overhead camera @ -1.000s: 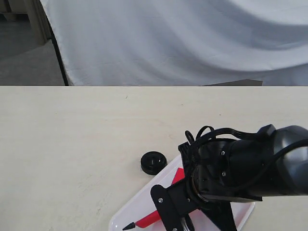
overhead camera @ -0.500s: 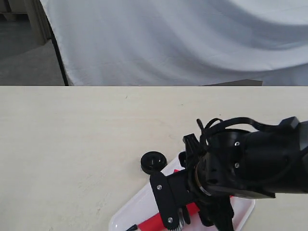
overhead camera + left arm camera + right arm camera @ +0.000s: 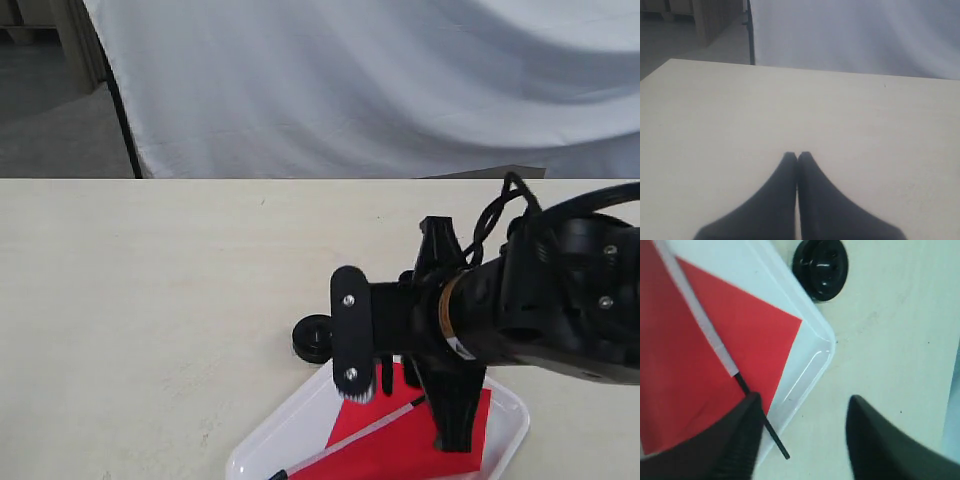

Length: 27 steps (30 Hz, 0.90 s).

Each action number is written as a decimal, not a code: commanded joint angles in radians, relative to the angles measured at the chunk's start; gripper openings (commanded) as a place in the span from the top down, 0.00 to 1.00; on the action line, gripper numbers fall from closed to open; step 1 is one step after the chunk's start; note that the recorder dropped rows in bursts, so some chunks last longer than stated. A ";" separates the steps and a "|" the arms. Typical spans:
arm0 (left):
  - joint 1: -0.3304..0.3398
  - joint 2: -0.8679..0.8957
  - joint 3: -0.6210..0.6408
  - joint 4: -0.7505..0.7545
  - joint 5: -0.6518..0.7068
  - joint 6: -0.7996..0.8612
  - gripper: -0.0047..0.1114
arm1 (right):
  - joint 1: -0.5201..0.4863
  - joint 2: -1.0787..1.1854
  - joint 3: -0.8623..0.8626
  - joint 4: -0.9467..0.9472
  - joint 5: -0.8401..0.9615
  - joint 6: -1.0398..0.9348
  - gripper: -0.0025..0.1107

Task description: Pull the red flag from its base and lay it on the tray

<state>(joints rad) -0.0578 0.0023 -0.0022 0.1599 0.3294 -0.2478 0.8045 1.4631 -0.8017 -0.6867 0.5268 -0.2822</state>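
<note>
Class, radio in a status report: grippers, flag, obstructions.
Left gripper shut, over table. Right gripper open above tray. Red flag lying in tray, base empty beside it. Nothing in the way.

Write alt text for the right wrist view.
The red flag lies in the white tray, its black stick end poking over the rim. The black base sits on the table beside the tray; the right gripper hangs open above.

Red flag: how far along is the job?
Done: the bright-red flag on its thin black stick lies in the translucent white rectangular tray, off the round black base beside it. In hand: nothing; the right gripper hangs open above. Left: probably only retracting.
</note>
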 commanded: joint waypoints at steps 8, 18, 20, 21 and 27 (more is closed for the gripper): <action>-0.004 -0.002 0.002 0.000 -0.001 0.003 0.96 | -0.319 0.017 -0.027 0.130 -0.062 0.221 0.98; -0.004 -0.002 0.002 0.000 -0.001 0.003 0.96 | -0.737 -0.003 -0.100 0.633 0.085 0.219 0.98; -0.004 -0.002 0.002 0.000 -0.001 0.003 0.96 | -0.826 -0.029 -0.073 0.706 0.092 0.219 0.98; -0.004 -0.002 0.002 0.000 -0.001 0.003 0.96 | -0.864 -0.052 -0.052 0.728 0.081 0.219 0.98; -0.004 -0.002 0.002 0.000 -0.001 0.003 0.96 | -0.968 -0.302 0.119 0.772 -0.125 0.269 0.98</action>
<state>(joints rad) -0.0578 0.0023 -0.0022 0.1599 0.3294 -0.2478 -0.1372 1.2755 -0.7484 0.0596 0.5093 -0.0466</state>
